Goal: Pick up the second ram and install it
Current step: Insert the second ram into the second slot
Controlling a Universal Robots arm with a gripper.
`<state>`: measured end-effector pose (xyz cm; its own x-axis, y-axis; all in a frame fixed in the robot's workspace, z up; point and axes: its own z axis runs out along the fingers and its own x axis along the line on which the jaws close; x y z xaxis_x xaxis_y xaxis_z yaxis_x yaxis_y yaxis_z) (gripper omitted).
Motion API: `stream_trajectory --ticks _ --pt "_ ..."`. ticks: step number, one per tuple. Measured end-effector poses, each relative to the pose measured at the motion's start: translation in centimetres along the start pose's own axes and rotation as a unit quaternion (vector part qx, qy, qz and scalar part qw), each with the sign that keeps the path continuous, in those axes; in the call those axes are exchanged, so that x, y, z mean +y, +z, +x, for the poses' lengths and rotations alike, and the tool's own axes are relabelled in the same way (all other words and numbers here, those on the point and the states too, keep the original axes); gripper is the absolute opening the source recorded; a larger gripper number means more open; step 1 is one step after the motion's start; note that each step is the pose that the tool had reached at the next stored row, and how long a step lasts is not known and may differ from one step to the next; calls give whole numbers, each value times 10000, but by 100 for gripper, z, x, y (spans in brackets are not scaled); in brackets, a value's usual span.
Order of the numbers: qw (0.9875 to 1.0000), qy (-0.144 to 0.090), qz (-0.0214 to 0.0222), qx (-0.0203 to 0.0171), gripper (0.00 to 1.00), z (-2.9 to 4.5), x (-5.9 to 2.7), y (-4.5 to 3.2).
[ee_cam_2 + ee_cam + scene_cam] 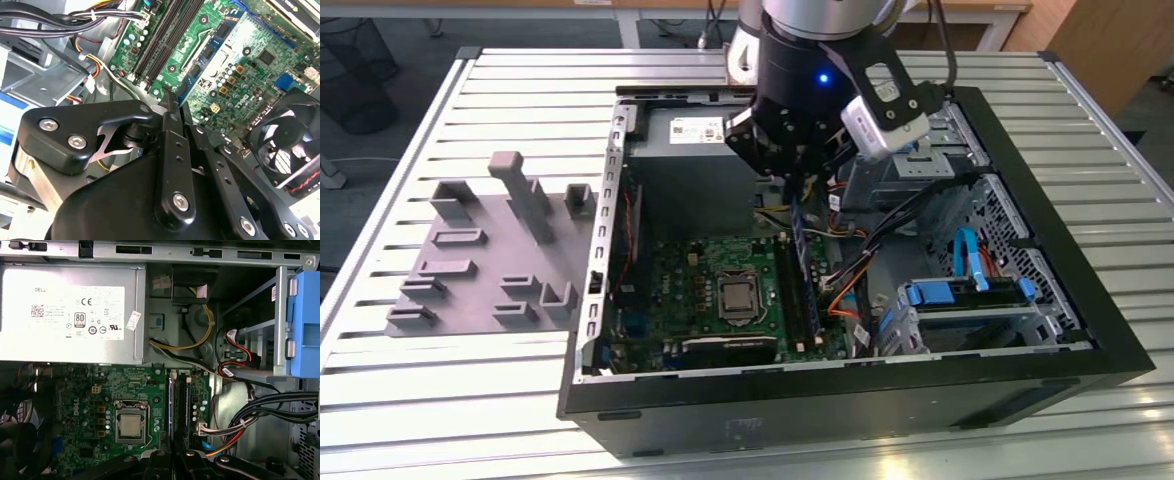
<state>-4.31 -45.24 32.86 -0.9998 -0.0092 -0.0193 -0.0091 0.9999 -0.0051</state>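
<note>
Reaching into the open computer case (1067,355), the tool (797,190) pinches the second ram (801,262) above the motherboard (707,290).

Open computer case (1067,370) lies on slatted table (427,400). Holder fixture (480,250) on table beside case, on exterior view's left. Inside case: motherboard (707,300) flat on floor, power supply (700,130) behind it at far end, drive bays (974,300) toward exterior view's right. Memory slots (803,290) between processor socket (738,296) and cable bundle (854,270). Gripper (798,180) above slots, inside case.
</note>
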Motion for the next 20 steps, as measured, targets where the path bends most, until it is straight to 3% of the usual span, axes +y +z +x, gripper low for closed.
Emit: stream_trajectory --ticks 5,10,20 --pt "10000 -1 0 21 14 -9 0 89" --pt "9999 -1 -1 157 14 -24 -7 138" --pt "9999 11 -1 161 14 -87 -51 277"
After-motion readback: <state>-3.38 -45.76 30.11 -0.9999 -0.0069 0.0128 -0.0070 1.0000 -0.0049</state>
